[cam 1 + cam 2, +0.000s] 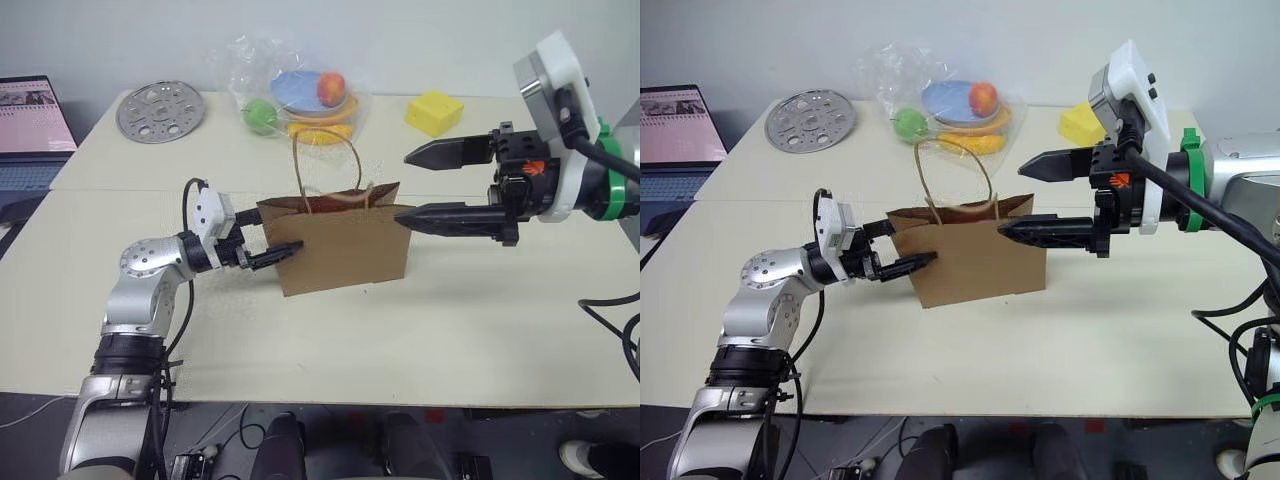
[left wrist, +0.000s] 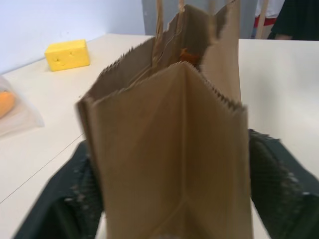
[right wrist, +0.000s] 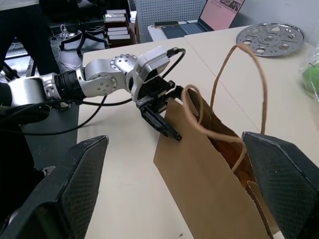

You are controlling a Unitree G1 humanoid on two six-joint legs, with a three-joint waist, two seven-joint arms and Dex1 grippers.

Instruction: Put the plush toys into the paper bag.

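Left claw straddles the narrow end of the bag, one finger on each broad face; its wrist view shows both pads beside the paper with the gusset fold between them, but I cannot tell whether they press it or merely flank it. Right claw hovers at the bag's opposite end with its jaws wide apart and nothing between them, one finger above the rim, the other level with the bag's upper corner. Bag stands upright near the middle of the table, mouth open, string handles looped above it. Progress, as I judge it: an orange shape shows inside the mouth in the left wrist view, and an orange glow sits low inside in the right wrist view, which suggests the carrot toy is already in; the egg toy I cannot find on the table, so it may be inside too, hidden by the paper. What remains looks like confirming the contents or steadying and releasing the bag. Behind the bag lie a wrapped fruit plate, a yellow block and a perforated metal disc, all well apart from it. Head views give the bag's outside and both claws' spacing; the wrist views alone look into the mouth.
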